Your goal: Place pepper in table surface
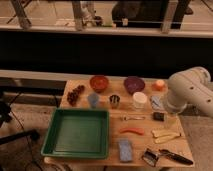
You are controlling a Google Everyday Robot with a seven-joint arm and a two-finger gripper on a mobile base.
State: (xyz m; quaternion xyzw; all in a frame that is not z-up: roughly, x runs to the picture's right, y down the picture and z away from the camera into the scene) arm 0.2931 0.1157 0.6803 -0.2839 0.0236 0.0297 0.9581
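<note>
The pepper [131,131] is a slim, curved red-orange piece lying flat on the light brown wooden table surface [140,144], just right of the green tray. My white arm comes in from the right over the table's right edge. My gripper [170,119] hangs below the arm, up and to the right of the pepper and apart from it. Nothing shows in the gripper.
A green plastic tray [77,132] fills the table's front left. At the back are dark red grapes [75,94], a red bowl [99,82], a purple bowl [134,84] and an orange fruit [159,85]. Cups, a blue sponge [125,149] and a black-handled tool [175,156] lie around.
</note>
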